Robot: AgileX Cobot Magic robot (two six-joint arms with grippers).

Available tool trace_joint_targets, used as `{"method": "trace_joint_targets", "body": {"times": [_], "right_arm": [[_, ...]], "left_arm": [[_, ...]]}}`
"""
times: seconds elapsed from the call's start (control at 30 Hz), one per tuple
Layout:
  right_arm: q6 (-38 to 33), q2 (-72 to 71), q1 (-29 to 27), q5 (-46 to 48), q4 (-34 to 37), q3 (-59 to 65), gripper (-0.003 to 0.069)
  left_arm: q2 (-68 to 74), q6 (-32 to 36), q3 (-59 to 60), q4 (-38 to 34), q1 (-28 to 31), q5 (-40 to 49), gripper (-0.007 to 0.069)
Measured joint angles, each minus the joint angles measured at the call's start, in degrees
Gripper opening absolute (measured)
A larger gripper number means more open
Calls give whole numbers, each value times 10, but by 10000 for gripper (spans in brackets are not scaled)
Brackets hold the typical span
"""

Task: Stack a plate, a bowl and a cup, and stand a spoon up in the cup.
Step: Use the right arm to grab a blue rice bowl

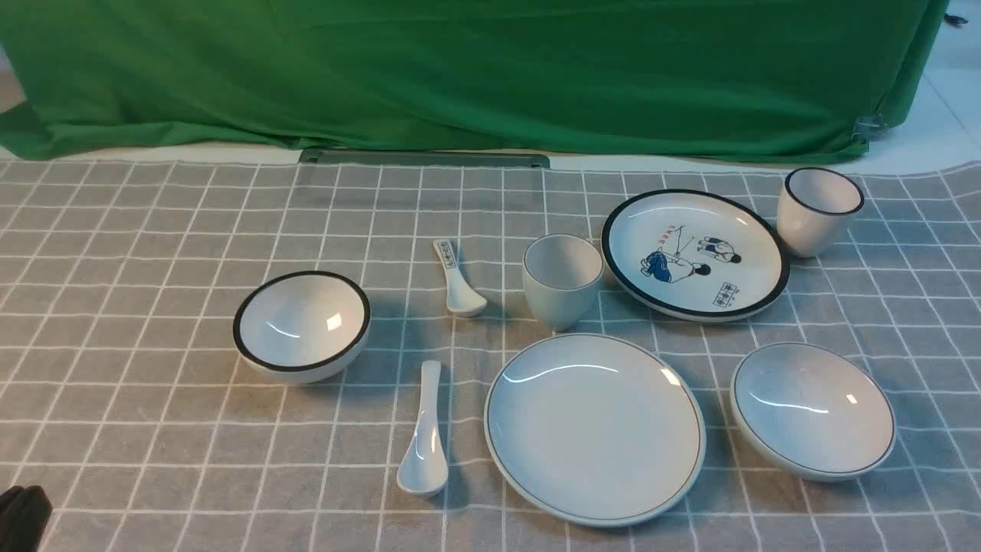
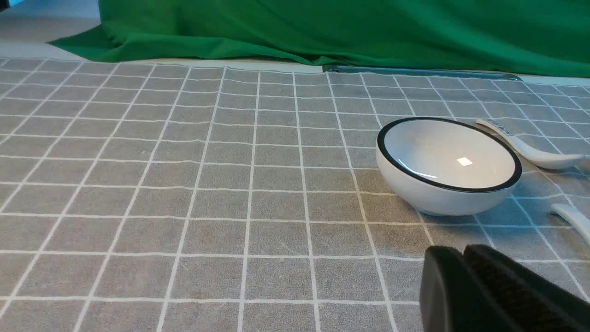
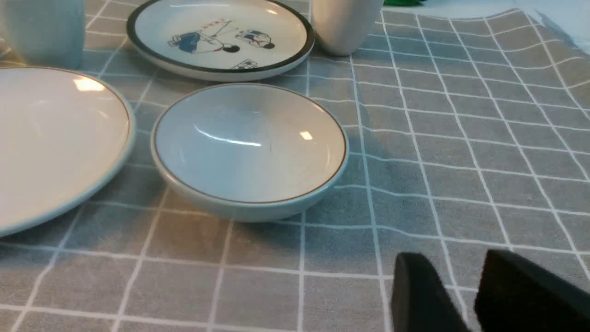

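Observation:
The plain plate (image 1: 595, 426) lies at the front centre of the checked cloth. The shallow bowl (image 1: 812, 409) sits to its right, apart from it. The plain cup (image 1: 562, 280) stands upright behind the plate. The larger white spoon (image 1: 424, 437) lies left of the plate. My left gripper (image 2: 461, 252) is shut and empty, low over the cloth near the front left. My right gripper (image 3: 456, 263) is open and empty, just in front and to the right of the bowl (image 3: 249, 147). The right wrist view also holds the plate (image 3: 50, 138) and the cup (image 3: 44, 30).
A black-rimmed bowl (image 1: 301, 324) sits left of centre and also shows in the left wrist view (image 2: 447, 163). A small printed spoon (image 1: 457, 278) lies behind the larger one. A cartoon plate (image 1: 694, 253) and a black-rimmed cup (image 1: 817, 208) stand at the back right. A green curtain hangs behind.

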Motion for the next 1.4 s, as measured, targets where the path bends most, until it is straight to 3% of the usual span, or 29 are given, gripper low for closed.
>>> {"method": "trace_joint_targets", "body": {"times": [0.6, 0.73, 0.9, 0.97, 1.2, 1.3, 1.4], "right_arm": [[0, 0, 0, 0, 0, 0, 242], [0, 0, 0, 0, 0, 0, 242], [0, 0, 0, 0, 0, 0, 242], [0, 0, 0, 0, 0, 0, 242], [3, 0, 0, -25, 1, 0, 242], [41, 0, 0, -54, 27, 0, 242], [197, 0, 4, -137, 74, 0, 242]], "left_arm": [[0, 0, 0, 0, 0, 0, 17], [0, 14, 0, 39, 0, -10, 17], [0, -5, 0, 0, 0, -126, 17], [0, -31, 0, -40, 0, -213, 17], [0, -46, 0, -23, 0, -323, 17], [0, -53, 0, -19, 0, -337, 17], [0, -97, 0, -17, 0, -342, 17]]}}
